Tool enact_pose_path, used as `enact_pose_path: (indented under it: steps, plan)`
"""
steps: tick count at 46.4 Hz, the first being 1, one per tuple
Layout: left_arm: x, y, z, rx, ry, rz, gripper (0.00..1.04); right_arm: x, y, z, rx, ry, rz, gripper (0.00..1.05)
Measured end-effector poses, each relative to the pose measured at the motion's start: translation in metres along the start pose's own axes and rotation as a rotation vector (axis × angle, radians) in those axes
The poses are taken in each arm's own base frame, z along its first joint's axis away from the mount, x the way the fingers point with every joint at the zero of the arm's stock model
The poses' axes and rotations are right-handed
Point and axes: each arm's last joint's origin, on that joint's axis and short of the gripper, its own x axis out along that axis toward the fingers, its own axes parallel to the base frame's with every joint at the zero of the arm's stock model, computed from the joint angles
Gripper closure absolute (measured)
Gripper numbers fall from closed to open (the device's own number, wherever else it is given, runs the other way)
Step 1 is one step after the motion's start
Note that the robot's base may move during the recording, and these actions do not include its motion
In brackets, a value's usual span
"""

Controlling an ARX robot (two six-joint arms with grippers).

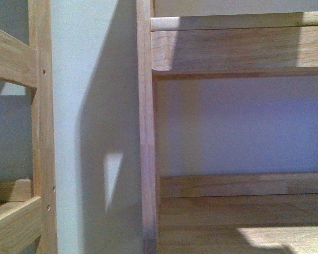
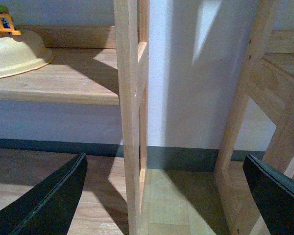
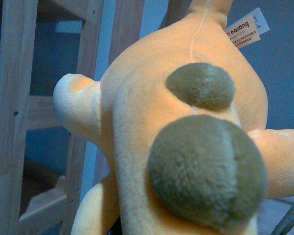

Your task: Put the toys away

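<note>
The plush toy (image 3: 181, 127) fills the right wrist view: orange-yellow and soft, with two brownish round patches, stubby limbs and a pale hang tag (image 3: 246, 29). My right gripper (image 3: 203, 226) is shut on it. Its fingers are almost wholly hidden under the plush, and only dark slivers show at the picture's lower edge. In the left wrist view my left gripper (image 2: 164, 161) is open, its dark fingers (image 2: 49, 200) spread wide with nothing between them, facing a wooden shelf post (image 2: 130, 122). Neither arm shows in the front view.
Two wooden shelf units stand against a pale wall, with a post (image 1: 146, 132) and a lower shelf board (image 1: 238, 211) close ahead. A cream bowl (image 2: 14, 54) and a small yellow plastic toy (image 2: 2, 22) sit on a low shelf. Wooden floor (image 2: 176, 205) lies below.
</note>
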Motion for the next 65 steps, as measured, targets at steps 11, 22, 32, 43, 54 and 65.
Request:
enact_pose_path:
  steps: [11,22,32,43,54,65]
  plan:
    - [0.0,0.0,0.0,0.0,0.0,0.0,0.06,0.06,-0.018,-0.003,0.044,0.014,-0.06,0.97]
    - [0.0,0.0,0.0,0.0,0.0,0.0,0.06,0.119,-0.032,-0.022,0.119,0.056,-0.112,0.97]
    - [0.0,0.0,0.0,0.0,0.0,0.0,0.06,0.157,-0.039,-0.038,0.231,0.101,-0.135,0.97]
    - [0.0,0.0,0.0,0.0,0.0,0.0,0.06,0.202,-0.043,-0.07,0.461,0.199,-0.116,0.97]
    - [0.0,0.0,0.0,0.0,0.0,0.0,0.06,0.223,-0.02,-0.085,0.627,0.294,-0.027,0.97]
    - [0.0,0.0,0.0,0.0,0.0,0.0,0.06,0.235,0.016,-0.073,0.738,0.333,0.109,0.97]
